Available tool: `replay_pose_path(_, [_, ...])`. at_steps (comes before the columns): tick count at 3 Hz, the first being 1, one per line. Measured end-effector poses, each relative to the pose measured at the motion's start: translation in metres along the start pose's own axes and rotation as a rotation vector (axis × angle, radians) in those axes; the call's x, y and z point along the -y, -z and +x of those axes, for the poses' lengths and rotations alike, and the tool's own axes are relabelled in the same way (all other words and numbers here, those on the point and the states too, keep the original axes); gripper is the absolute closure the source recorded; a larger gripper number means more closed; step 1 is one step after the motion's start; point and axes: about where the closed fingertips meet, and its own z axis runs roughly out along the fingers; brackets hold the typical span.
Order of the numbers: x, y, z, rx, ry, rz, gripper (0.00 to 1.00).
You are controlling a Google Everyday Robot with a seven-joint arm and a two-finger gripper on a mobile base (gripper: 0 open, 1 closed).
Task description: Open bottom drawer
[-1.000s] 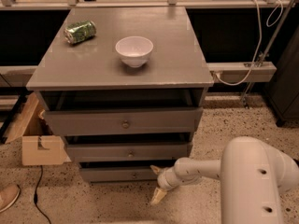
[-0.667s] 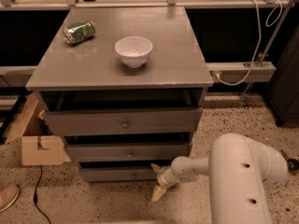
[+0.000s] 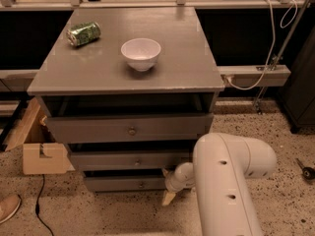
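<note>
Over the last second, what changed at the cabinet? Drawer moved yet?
The arm's big white link swung left toward the cabinet and now hides most of the forearm. The gripper barely shifted. It sits low by the right end of the bottom drawer, away from the knob. Nothing was grasped or released. The bottom drawer has not moved, nor have the bowl and the green can.

I see a white bowl (image 3: 141, 53) and a green can (image 3: 83, 34) on its side atop the cabinet (image 3: 189, 58), a cardboard box (image 3: 42, 157) on the floor beside it
</note>
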Motion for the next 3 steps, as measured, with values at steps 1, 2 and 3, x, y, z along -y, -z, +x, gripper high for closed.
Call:
replay_pose_path(1, [0.009, -0.015, 0.015, -0.026, -0.014, 0.004, 0.0])
replay_pose_path(2, [0.01, -0.029, 0.029, -0.01, -0.041, -0.011, 0.17])
replay_pose_path(3, [0.01, -0.023, 0.039, -0.005, -0.08, 0.004, 0.4])
